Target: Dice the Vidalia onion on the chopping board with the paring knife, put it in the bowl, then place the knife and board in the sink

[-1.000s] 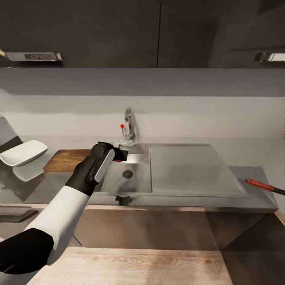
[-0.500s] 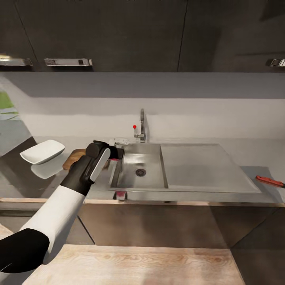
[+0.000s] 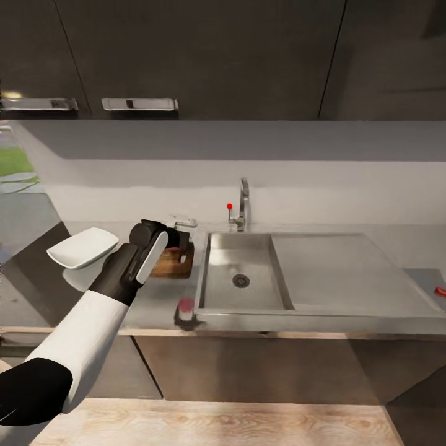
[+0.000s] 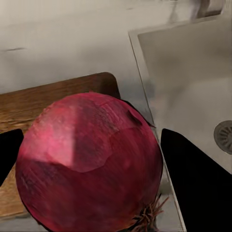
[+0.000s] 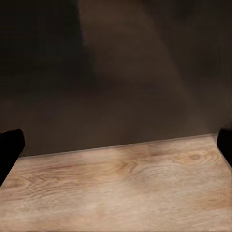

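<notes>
Reading the head view: the left tool (image 3: 176, 238) hangs above the near-sink end of the board (image 3: 166, 263), with a red patch showing under it; the sink (image 3: 241, 272) basin looks bare down to the drain.
Head view, other items: white bowl (image 3: 83, 246) sits on the tabletop (image 3: 148, 303) beyond the board, away from the sink; a red sliver at the far right edge is probably the knife (image 3: 440, 290), well apart from the board.
Left wrist view: the tool's two dark fingers sit on either side of the onion (image 4: 89, 162), gripping it; board corner below it, sink rim beside it.
Right wrist view: right tool (image 5: 116, 145) spread wide, nothing between its tips; wooden floor (image 5: 121, 188) below.
Progress (judgement): onion is out of the sink, not yet set down. Left to do: dicing, filling the bowl, putting knife and board into the sink.
</notes>
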Available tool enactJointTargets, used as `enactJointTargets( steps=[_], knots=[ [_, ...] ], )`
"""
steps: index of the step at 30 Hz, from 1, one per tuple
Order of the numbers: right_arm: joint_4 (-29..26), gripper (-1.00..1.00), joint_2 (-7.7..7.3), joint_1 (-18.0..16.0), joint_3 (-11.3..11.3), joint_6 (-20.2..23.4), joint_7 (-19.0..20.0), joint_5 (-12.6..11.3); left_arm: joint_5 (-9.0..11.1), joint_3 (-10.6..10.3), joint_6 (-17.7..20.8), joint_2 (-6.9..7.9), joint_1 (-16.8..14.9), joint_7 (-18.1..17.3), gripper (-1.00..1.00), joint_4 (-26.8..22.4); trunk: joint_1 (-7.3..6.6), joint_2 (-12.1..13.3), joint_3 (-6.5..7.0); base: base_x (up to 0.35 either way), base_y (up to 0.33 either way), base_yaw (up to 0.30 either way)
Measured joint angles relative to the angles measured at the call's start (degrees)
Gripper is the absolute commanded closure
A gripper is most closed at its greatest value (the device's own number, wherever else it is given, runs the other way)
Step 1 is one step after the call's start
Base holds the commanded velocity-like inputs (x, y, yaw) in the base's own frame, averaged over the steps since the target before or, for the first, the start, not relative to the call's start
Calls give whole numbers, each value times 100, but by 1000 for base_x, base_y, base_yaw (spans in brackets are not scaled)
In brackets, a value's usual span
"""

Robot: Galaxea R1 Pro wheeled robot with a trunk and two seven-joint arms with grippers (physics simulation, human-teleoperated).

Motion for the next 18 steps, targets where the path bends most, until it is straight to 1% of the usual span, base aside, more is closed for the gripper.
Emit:
enactJointTargets(
  steps=[6,12,15,18],
  knots=[
    [0,-100,0,0,0,4,0,1,4,0,-5,4,6,5,100,45,0,0,4,164,251,0],
    [6,-100,-16,0,2,19,0,0,6,0,-6,4,9,7,100,128,3,0,4,-11,247,0],
    [7,-100,-17,0,1,21,0,1,6,0,-6,4,9,7,100,140,2,1,4,-32,121,0],
    [7,-100,-25,1,1,22,0,0,8,-5,-7,2,10,7,100,167,2,1,4,-7,28,0]
  ],
)
